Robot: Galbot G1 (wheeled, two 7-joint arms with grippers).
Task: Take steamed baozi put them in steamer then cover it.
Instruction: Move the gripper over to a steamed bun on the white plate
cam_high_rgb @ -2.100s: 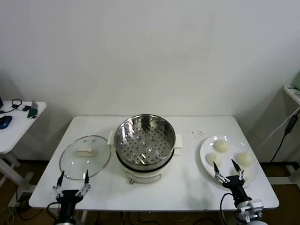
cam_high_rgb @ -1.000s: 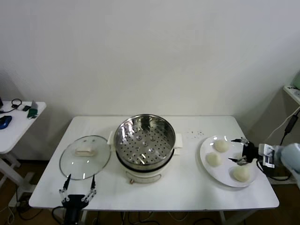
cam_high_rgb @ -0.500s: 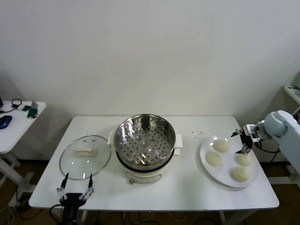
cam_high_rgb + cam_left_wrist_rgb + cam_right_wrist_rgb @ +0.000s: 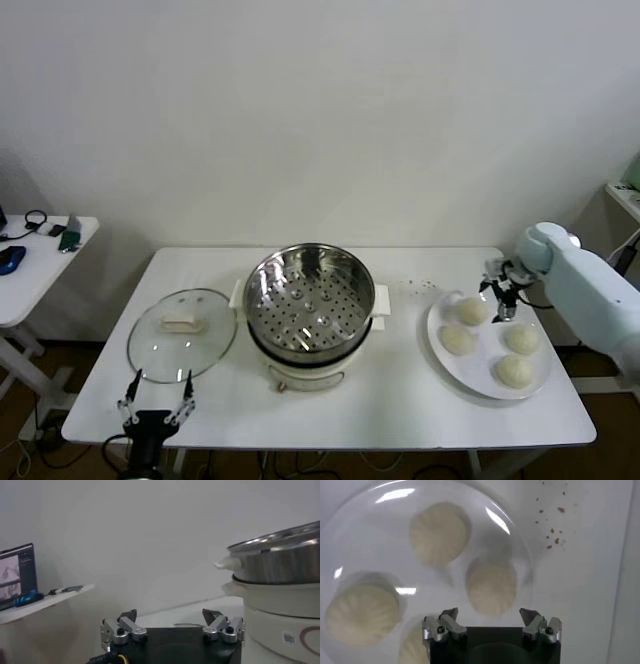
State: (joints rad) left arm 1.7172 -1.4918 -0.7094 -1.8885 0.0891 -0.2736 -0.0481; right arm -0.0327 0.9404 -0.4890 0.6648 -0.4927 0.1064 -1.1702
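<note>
**Right gripper spread wide above the plate of baozi, holding nothing**

We see the right gripper (image 4: pixel 499 292) hanging over the far edge of the white plate (image 4: pixel 440 343), its fingers (image 4: pixel 448 620) spread wide and pointing down. In the right wrist view the nearest bun (image 4: pixel 491 585) lies straight below the gap between the jaws, and nothing sits between them; whether the tips touch the dough we cannot tell. All four steamed baozi (image 4: pixel 471 310) rest on that plate, on the table's right side, apart from one another.

The steamer (image 4: pixel 309 313) stands in the middle of the white table (image 4: pixel 400 400), uncovered, its perforated tray bare. The cover (image 4: pixel 181 333) lies flat on the table just to the steamer's left, handle up.

The left gripper (image 4: pixel 157 393) waits low at the table's near edge, just in front of the cover, its fingers likewise wide apart and holding nothing. A few dark crumbs (image 4: pixel 420 286) speckle the table between steamer and plate.
</note>
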